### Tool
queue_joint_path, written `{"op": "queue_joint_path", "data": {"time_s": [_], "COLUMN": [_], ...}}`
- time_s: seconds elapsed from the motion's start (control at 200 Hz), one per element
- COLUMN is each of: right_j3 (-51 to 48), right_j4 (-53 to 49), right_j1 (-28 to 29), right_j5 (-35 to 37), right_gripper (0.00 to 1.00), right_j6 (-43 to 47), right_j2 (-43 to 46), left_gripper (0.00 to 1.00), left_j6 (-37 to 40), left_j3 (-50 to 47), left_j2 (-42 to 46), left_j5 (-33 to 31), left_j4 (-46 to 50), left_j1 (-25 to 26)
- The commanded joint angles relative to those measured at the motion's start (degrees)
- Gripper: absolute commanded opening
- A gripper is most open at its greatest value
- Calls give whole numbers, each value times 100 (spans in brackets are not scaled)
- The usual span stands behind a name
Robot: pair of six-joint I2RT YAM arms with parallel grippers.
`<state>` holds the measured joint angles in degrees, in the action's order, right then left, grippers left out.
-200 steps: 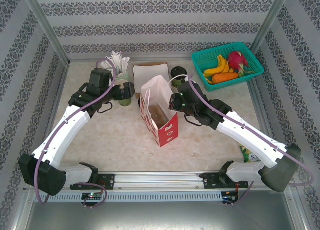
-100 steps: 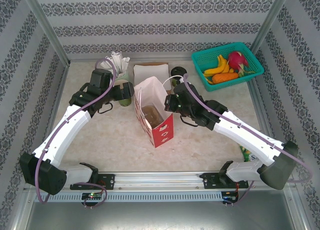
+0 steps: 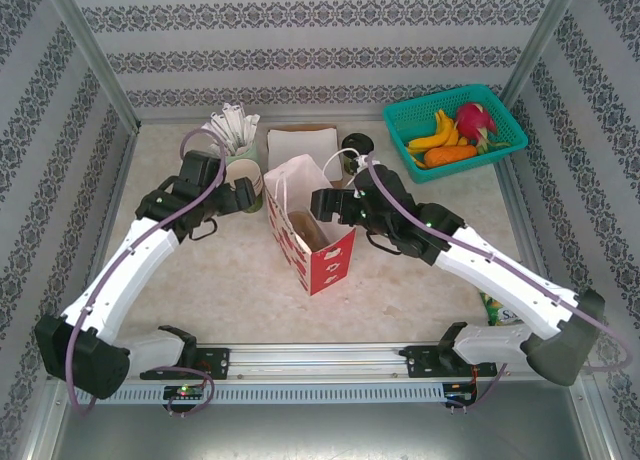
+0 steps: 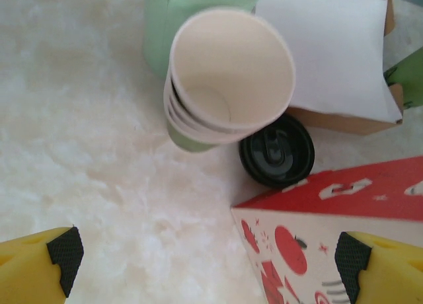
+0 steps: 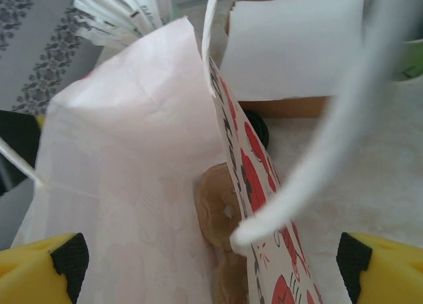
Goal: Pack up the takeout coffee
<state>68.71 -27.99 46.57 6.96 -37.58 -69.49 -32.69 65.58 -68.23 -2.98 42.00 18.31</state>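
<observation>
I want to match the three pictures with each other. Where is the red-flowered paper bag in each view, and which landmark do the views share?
Top external: the paper bag stands open in the middle of the picture.
Left wrist: the bag's red-printed wall is at the lower right.
Right wrist: the bag's open mouth spans the left and centre, seen from above.
Shared landmark: the white-topped brown box behind the bag.

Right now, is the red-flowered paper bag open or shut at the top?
Open: the bag stands with its mouth spread wide, a brown carrier visible inside.
</observation>
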Motion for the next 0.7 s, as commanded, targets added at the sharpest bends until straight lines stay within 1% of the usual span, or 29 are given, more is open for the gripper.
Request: {"op": "queue_joint_path", "data": {"time_s": [0.0,0.08,0.24,0.45,0.56,0.694], "right_j3": [-214,-332,-455,-594,-640,-481], "right_j4": [206,331,463,635,623,354], "right_j1": [-155,-238,-237,-213,-222,-247], "right_j5": [-611,-1026,-1782,-2123,-2119,-2108], "right_gripper": [98,98,98,98,98,98], "right_j6": [586,631,889,960,1061,1353], "right_j2": [233,282,279,372,458,520], "left_gripper": [100,100,100,100,100,100], "left_j6": [-608,-774,-938,-985,-981,-1002], "left_j3": [-381,-477,-463,-280,-169,-62], "left_j2": [154,-33,-425,-754,-971,-1204], "left_j5": [511,708,773,641,758,831], "left_j4": [-235,-417,-808,-1057,-1059,-1040], "left_j1": [43,90,105,110,111,109]}}
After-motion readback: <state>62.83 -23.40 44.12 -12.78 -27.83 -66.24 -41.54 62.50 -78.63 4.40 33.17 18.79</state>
